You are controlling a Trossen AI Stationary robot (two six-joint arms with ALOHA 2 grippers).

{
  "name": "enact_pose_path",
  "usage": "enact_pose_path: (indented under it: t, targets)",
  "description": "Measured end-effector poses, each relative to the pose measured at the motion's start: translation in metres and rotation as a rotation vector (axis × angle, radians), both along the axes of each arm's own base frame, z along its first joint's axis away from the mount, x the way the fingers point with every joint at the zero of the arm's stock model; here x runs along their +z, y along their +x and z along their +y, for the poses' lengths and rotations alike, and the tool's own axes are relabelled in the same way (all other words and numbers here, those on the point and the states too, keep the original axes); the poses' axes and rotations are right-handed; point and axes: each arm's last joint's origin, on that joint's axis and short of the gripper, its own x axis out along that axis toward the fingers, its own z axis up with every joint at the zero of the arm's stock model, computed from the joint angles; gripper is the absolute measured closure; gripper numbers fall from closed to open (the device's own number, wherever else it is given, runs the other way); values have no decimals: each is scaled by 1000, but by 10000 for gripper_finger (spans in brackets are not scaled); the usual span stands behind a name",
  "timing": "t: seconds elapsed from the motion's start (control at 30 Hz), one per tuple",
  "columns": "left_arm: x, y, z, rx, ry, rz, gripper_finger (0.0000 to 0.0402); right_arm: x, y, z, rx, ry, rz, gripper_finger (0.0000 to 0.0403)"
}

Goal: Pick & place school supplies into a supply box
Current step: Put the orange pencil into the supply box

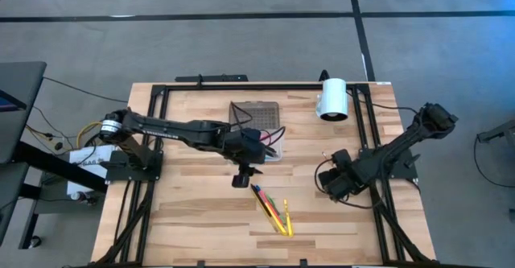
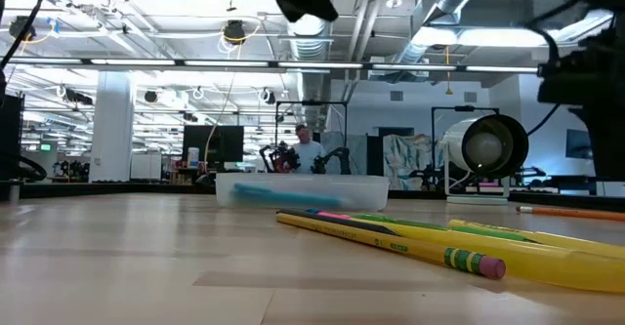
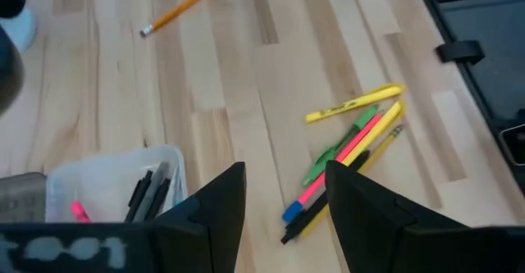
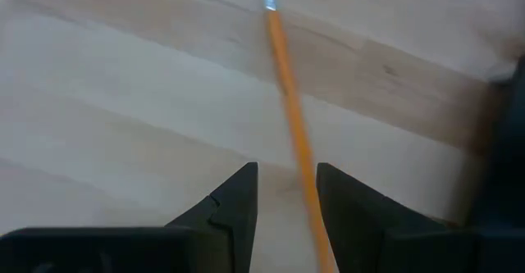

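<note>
- Several supplies already lie in the supply box [image 3: 115,183], mid-counter.
- A pen cluster [image 1: 272,212] remains nearer me, plus an orange pencil [image 4: 291,117] on the right.
- My left tool [image 3: 283,203] hovers empty, fingers apart, beside the box.
- Right tool [image 4: 287,195] is parted, empty, over that pencil.

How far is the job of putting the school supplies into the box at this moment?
Partly done. The supply box already holds a few items, dark pens and a pink one. Nothing is carried: the left claw is open and empty above the table beside the box, and the right claw is open over an orange pencil on the table. A cluster of pens and pencils also remains.
</note>
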Motion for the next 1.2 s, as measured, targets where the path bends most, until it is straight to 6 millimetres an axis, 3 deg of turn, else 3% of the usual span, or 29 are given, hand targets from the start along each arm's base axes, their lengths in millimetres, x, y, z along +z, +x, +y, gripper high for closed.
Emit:
enact_pose_path:
  t: [0.3,0.9,1.2]
  targets:
    - [18,-3,-2,-7,1,11,245,-14,4,-17,191,12,65,282]
    - [15,-10,-30,3,-8,59,245,-39,8,-52,218,147,89,282]
    - [15,-21,-35,66,71,112,245,-41,8,-54,213,230,91,283]
